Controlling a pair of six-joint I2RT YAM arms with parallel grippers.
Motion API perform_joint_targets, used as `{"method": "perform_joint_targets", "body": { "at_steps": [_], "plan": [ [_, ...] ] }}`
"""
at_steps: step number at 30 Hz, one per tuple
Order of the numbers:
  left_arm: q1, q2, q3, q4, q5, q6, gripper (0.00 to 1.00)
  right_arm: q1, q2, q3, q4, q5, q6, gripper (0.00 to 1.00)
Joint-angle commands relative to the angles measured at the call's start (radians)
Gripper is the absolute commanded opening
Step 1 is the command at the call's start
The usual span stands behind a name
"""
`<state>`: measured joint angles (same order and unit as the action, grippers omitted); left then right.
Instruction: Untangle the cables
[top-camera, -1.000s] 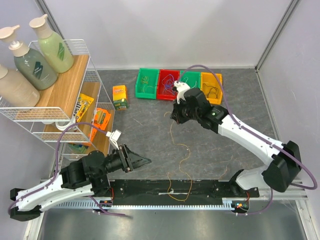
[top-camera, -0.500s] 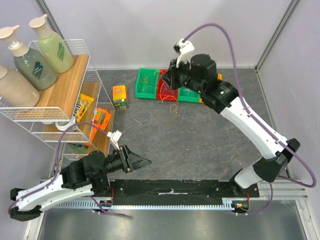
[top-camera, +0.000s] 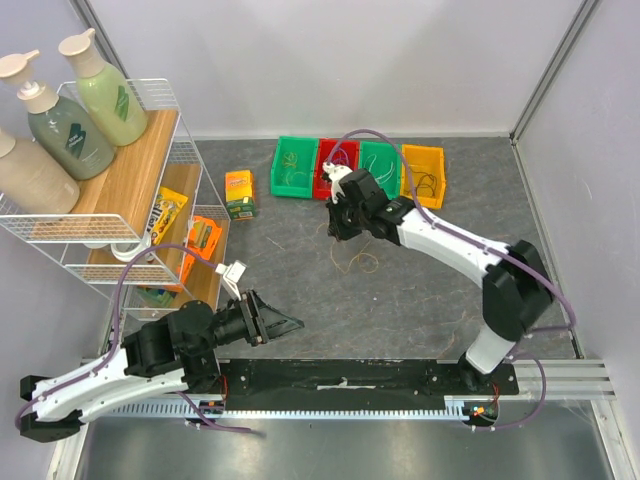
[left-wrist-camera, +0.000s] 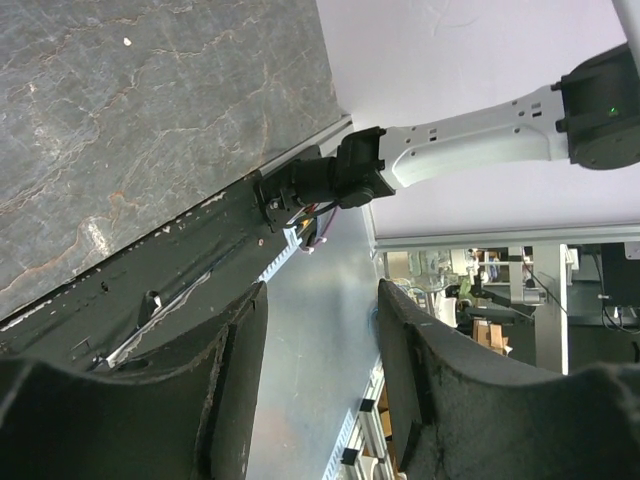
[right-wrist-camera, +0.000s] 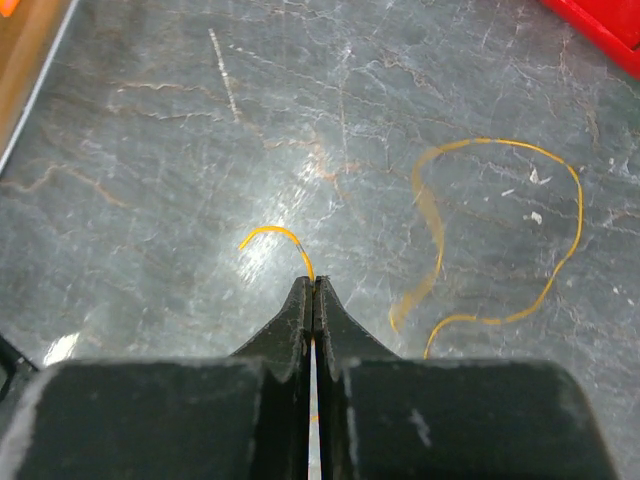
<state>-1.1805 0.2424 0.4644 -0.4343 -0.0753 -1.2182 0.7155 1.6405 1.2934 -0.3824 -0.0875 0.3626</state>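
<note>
A grey marbled counter (top-camera: 420, 300) is enclosed by pale walls (top-camera: 330, 60); a white wire rack (top-camera: 130, 180) with wooden shelves is set at its left, a black rail (top-camera: 340, 375) along its near edge.

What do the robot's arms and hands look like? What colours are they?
The left arm and right arm are smooth white tubes joined by chunky black joints. A mauve hose loops along each one. The left hand and right hand are black, with two pointed fingers each, and a small white clip sits near each wrist.
</note>
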Motion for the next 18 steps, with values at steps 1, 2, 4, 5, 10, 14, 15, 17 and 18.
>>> {"method": "perform_joint_targets", "body": {
  "at_steps": [1,2,4,5,10,14,15,17,18],
  "plan": [
    [-0.001,0.015,0.033,0.028,0.008,0.031,0.54,-0.027,0.123,0.116,0.054,0.037,-0.04,0.03],
    [0.001,0.014,0.034,0.028,0.009,0.029,0.54,-0.037,0.148,0.136,0.048,0.04,-0.037,0.07],
    [-0.001,0.006,0.033,0.025,0.011,0.025,0.54,-0.053,0.195,0.174,0.021,0.081,-0.042,0.13],
    [0.001,0.002,0.031,0.025,0.011,0.023,0.54,-0.056,0.217,0.194,-0.001,0.141,-0.059,0.17],
    [-0.001,-0.011,0.029,0.011,0.009,0.02,0.54,-0.068,0.228,0.216,-0.079,0.23,-0.123,0.6],
    [0.001,-0.003,0.023,0.011,0.005,0.022,0.55,-0.093,0.205,0.153,-0.092,0.226,-0.134,0.83],
    [0.001,0.001,0.023,0.014,0.005,0.023,0.55,-0.094,0.202,0.138,-0.092,0.224,-0.142,0.87],
    [-0.001,0.009,0.026,0.019,0.011,0.025,0.55,-0.096,0.205,0.098,-0.082,0.213,-0.157,0.95],
    [0.001,0.014,0.026,0.02,0.014,0.026,0.54,-0.097,0.208,0.089,-0.082,0.191,-0.162,0.97]
  ]
}}
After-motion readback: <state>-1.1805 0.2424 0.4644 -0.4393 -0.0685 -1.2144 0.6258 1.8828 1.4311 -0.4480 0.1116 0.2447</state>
